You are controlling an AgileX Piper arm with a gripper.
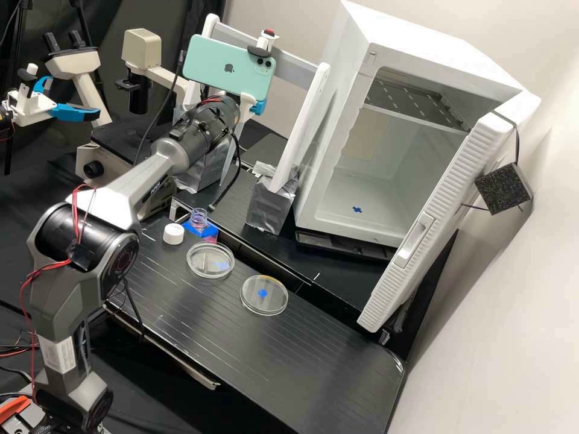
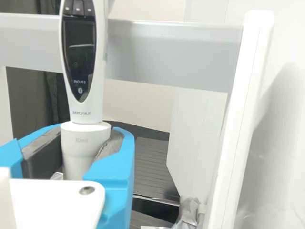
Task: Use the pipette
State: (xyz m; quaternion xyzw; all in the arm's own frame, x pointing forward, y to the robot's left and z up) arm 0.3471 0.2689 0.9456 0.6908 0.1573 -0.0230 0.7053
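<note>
At the rack in the high view, the gripper (image 1: 259, 107) is partly hidden behind the phone and the arm's wrist. Above the phone shows the red-tipped top of the white pipette (image 1: 266, 42). In the wrist view the pipette (image 2: 82, 52) stands upright with its dark display facing the camera. The gripper (image 2: 85, 149) is shut on its pale lower body, one dark pad on each side. The pipette's lower end is hidden. On the bench are an open bottle (image 1: 199, 220) with blue tape and two clear petri dishes (image 1: 210, 260), (image 1: 263, 295).
The white rack (image 1: 307, 126) has taped feet and a grey crossbar. Right of it stands a white incubator (image 1: 392, 51) with its door open. A white cap (image 1: 174, 234) lies beside the bottle; a microscope (image 1: 142, 48) is behind the arm.
</note>
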